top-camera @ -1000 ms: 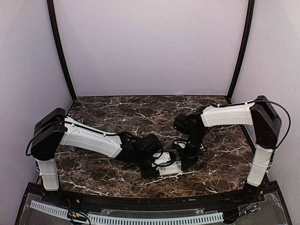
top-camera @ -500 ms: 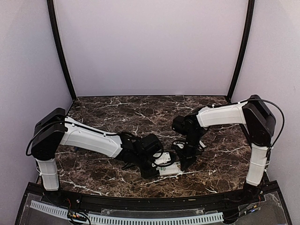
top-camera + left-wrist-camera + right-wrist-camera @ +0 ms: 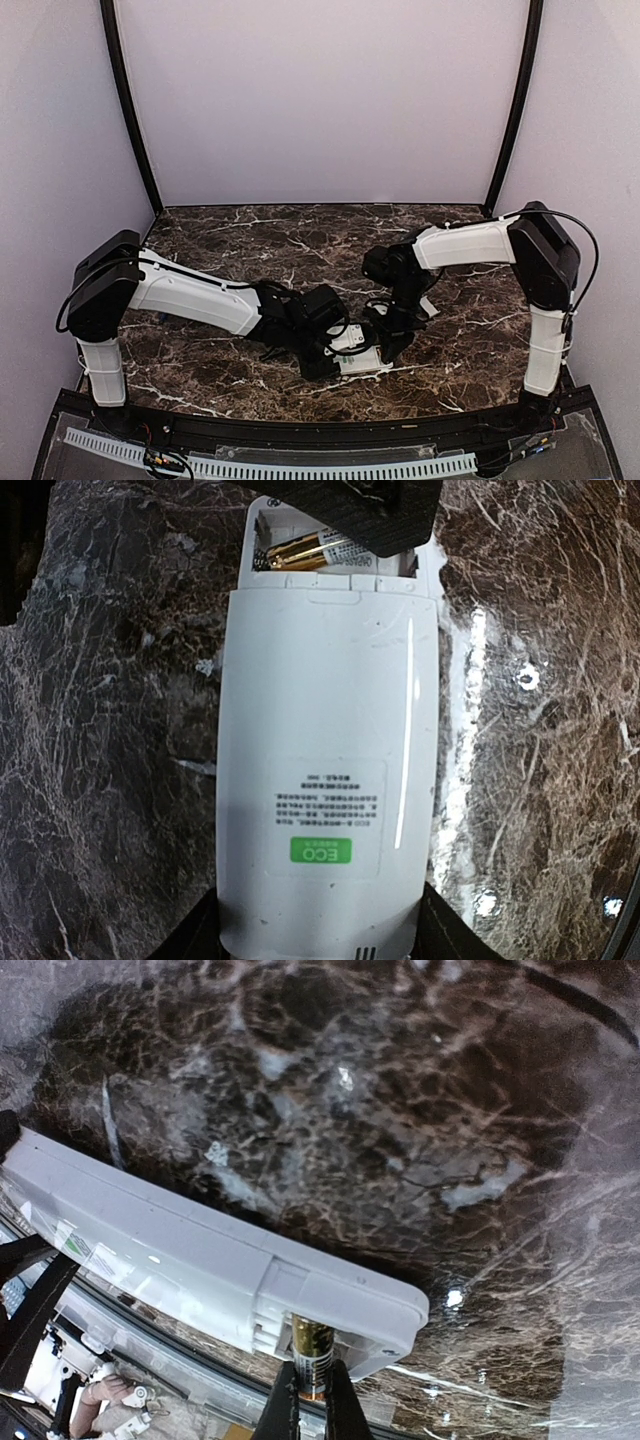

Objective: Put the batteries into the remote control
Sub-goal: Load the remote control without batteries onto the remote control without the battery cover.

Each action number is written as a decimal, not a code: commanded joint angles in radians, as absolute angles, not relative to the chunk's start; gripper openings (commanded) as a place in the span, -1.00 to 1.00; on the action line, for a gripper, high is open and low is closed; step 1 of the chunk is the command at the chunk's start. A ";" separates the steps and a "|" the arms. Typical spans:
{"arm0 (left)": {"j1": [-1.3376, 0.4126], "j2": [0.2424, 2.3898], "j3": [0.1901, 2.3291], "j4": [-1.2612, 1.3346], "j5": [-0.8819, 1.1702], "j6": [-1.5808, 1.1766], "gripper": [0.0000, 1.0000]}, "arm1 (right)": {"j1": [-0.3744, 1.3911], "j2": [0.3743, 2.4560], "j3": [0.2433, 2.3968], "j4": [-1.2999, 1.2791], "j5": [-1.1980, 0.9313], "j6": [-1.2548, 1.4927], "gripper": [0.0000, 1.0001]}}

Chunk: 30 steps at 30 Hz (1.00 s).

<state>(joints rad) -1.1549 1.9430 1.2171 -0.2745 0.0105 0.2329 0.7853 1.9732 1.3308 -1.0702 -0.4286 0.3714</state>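
The remote control [image 3: 360,358] sits low over the near middle of the dark marbled counter [image 3: 250,240], between the two arms. The left claw [image 3: 345,352] grasps it: in the left wrist view the claw [image 3: 320,945] has one black finger [image 3: 200,942] on each long side of the handset's near end, both pressed to the white shell. The remote control [image 3: 325,780] is turned back-side up, so a printed label [image 3: 325,815] with a green strip marked ECO shows. Whether the handset rests on the counter [image 3: 100,730] or is held just above it cannot be told.

At the far end of the handset the battery bay [image 3: 330,555] stands uncovered. A gold battery [image 3: 310,552] lies crosswise in it, partly hidden by the black body of the right arm's tool.

The right arm bends down from the right, and its claw [image 3: 388,345] meets that open end of the handset. In the right wrist view the claw [image 3: 310,1405] is clenched – its two thin fingertips [image 3: 285,1410] are drawn close together on the lower end of the gold battery [image 3: 312,1350]. The battery's upper end is tucked into the opening in the remote control [image 3: 170,1250], whose long pale side runs up to the left.
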 commanded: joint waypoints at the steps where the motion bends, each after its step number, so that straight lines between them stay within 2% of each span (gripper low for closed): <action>1: -1.160 1.968 1.210 -0.304 0.012 0.258 -0.18 | 0.782 1.996 1.355 -0.944 -0.416 0.403 -1.00; 16: -1.158 1.968 1.201 -0.291 0.038 0.255 -0.18 | 0.809 1.973 1.256 -0.720 -0.329 0.549 -1.00; 30: -1.158 1.969 1.187 -0.291 0.011 0.247 -0.17 | 0.818 1.845 1.296 -0.822 -0.320 0.541 -1.00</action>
<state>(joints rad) -1.1519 1.9446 1.2156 -0.2745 0.0288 0.2241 0.8028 1.8980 1.2778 -0.8898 -0.3290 0.5369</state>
